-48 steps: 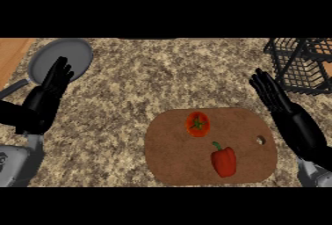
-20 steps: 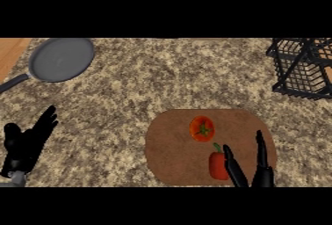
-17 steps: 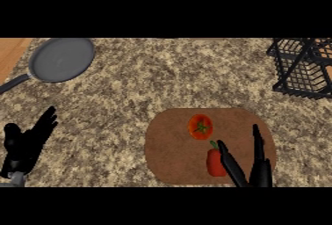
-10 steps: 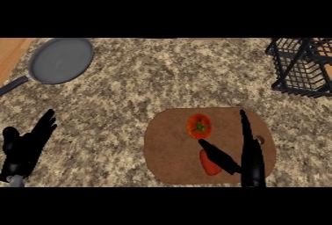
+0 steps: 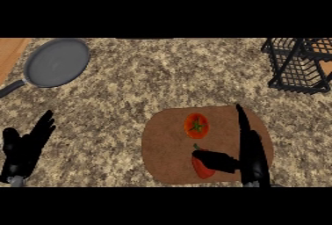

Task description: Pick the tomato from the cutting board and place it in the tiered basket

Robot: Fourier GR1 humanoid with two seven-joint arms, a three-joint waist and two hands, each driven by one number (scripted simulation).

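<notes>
A red tomato (image 5: 196,125) with a green stem lies on the upper middle of the brown cutting board (image 5: 165,149). My right hand (image 5: 250,151) hovers over the board's right side, open, fingers stretched towards the far edge and thumb pointing left across a red bell pepper (image 5: 202,166). The tomato sits to the left of the fingers, apart from them. The black wire tiered basket (image 5: 298,66) stands at the far right of the counter. My left hand (image 5: 24,151) rests open at the lower left, holding nothing.
A grey frying pan (image 5: 57,62) lies at the far left, its handle running off towards the wooden edge. The speckled stone counter (image 5: 156,83) stretches between the board, the pan and the basket.
My right hand has moved left over the board, its fingers now past the pepper and level with the tomato. The left hand has dropped to the lower left and stays there.
</notes>
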